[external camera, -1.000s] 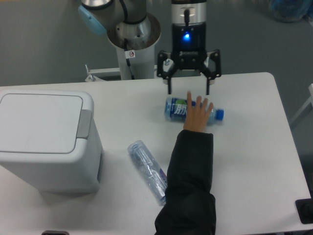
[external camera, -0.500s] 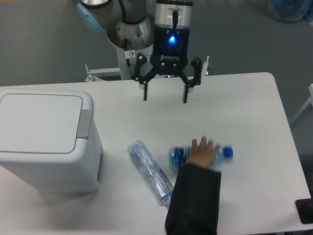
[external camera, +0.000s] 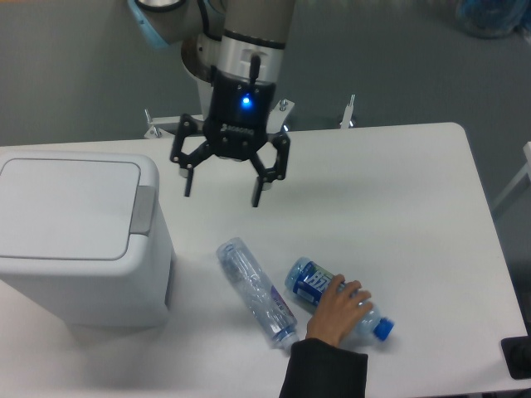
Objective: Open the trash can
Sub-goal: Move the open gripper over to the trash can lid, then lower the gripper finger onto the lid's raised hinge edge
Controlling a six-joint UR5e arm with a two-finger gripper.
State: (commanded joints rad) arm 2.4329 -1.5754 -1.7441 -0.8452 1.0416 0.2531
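The trash can [external camera: 79,236] is a big white boxy bin at the left of the table, its flat lid [external camera: 66,207] lying shut and a grey push tab [external camera: 143,211] on the lid's right edge. My gripper [external camera: 221,192] hangs above the table just right of the bin, fingers spread wide and open, holding nothing. Its left fingertip is a short gap from the grey tab.
A clear crushed bottle [external camera: 255,290] lies on the table below the gripper. A person's hand [external camera: 336,310] in a dark sleeve rests on a blue-labelled bottle [external camera: 336,300] near the front edge. The robot base [external camera: 217,58] stands behind the table.
My gripper has swung left, from the table's back middle toward the bin. The hand has dragged the blue-labelled bottle toward the front edge.
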